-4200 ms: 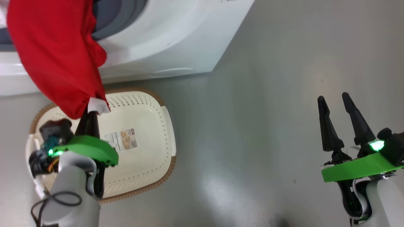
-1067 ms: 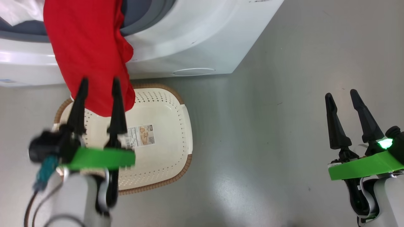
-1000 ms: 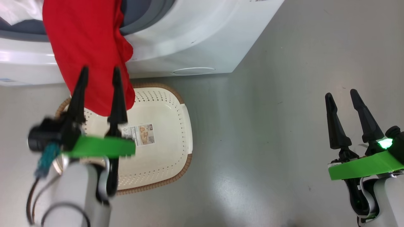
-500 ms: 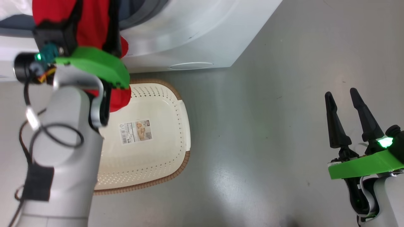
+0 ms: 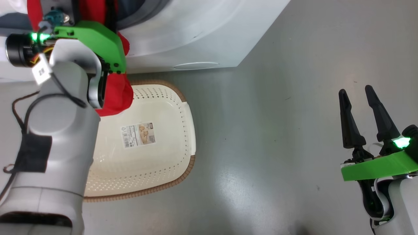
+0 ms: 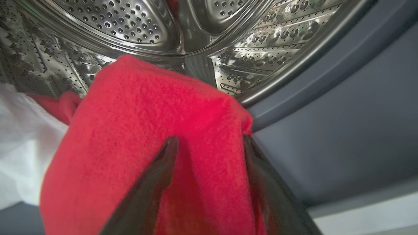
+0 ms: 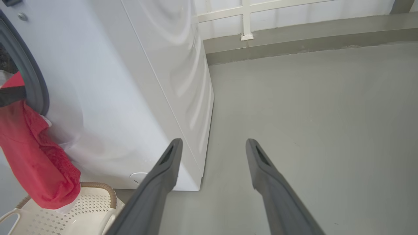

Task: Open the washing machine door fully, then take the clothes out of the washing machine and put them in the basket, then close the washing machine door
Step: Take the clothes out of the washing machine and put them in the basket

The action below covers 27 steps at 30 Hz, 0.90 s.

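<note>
— At the drum (image 6: 130, 19), far left, what is recorded?
— One red garment (image 6: 147, 124), hung from the washing machine (image 5: 196, 32) above the basket (image 5: 183, 107); left gripper (image 6: 209, 143) spread, fingers (image 6: 163, 169) set astride it. Near right: right gripper (image 5: 355, 89) spread, empty.

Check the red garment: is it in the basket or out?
Out. The red garment hangs from the washing machine opening, its lower end dangling over the basket. The left end effector is open against it.
</note>
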Motion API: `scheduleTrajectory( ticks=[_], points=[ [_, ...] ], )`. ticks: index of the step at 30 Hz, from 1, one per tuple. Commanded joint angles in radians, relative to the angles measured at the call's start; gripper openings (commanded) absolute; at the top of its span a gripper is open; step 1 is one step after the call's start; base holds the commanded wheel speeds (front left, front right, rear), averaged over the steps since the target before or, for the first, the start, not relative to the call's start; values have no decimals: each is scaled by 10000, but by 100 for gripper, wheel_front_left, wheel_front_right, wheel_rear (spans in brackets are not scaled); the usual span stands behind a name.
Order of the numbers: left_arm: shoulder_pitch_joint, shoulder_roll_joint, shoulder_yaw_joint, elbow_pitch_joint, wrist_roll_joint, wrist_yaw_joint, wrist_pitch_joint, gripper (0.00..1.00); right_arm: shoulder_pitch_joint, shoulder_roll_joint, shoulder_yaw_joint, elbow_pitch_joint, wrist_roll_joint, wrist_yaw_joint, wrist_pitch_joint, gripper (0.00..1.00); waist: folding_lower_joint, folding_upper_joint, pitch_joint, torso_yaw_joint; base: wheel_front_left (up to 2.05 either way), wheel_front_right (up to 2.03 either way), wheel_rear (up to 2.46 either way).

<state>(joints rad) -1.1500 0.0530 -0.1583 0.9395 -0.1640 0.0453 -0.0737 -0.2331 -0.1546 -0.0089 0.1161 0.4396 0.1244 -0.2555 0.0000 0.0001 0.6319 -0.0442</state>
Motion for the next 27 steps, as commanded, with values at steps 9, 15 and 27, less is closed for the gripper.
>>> scheduleTrajectory(
  ticks=[9,15,27],
  points=[
    [-697,448,-96,1261,205,141,-654,0,104,-109,185,-222,56,63,-63,100,0,-1,-123,-13,0,0,0],
    [-718,387,120,1586,-166,40,-1503,0,201,-130,165,-206,37,63,-63,100,0,-1,-316,84,0,0,0],
    [2203,142,1498,-3841,-631,187,-1877,0,519,-140,125,-235,-30,63,-63,100,0,-1,-756,371,0,0,0]
  ],
)
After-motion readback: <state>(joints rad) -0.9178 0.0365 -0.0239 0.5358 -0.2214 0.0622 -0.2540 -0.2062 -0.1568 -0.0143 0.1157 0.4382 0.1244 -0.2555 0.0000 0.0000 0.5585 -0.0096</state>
